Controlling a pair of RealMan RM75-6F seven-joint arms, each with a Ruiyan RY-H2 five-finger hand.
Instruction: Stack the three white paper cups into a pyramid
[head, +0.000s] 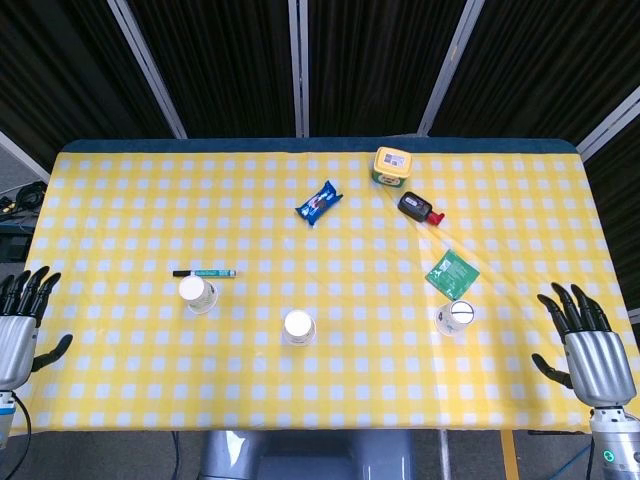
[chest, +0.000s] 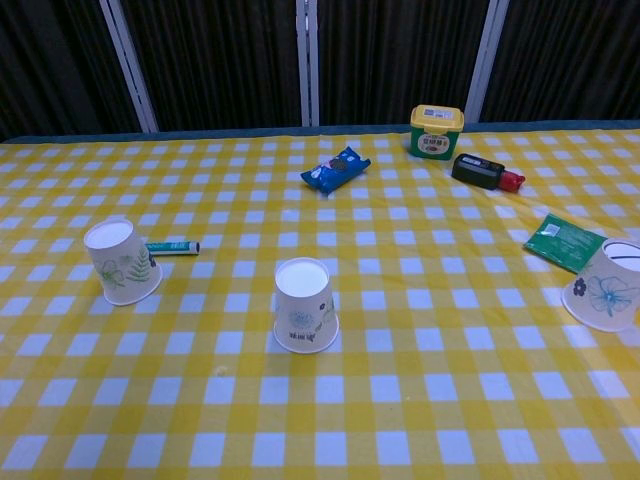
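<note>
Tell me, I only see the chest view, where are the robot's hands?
Observer: The head view shows both at the table's near corners. The left hand holds nothing, fingers apart.
Operator: And the other one?
Observer: The right hand is also free, fingers spread, to the right of the right cup.
Operator: My right cup is cut off. Is it whole?
Observer: Yes. From above its full round base shows, and it stands upside down beside the green packet.
</note>
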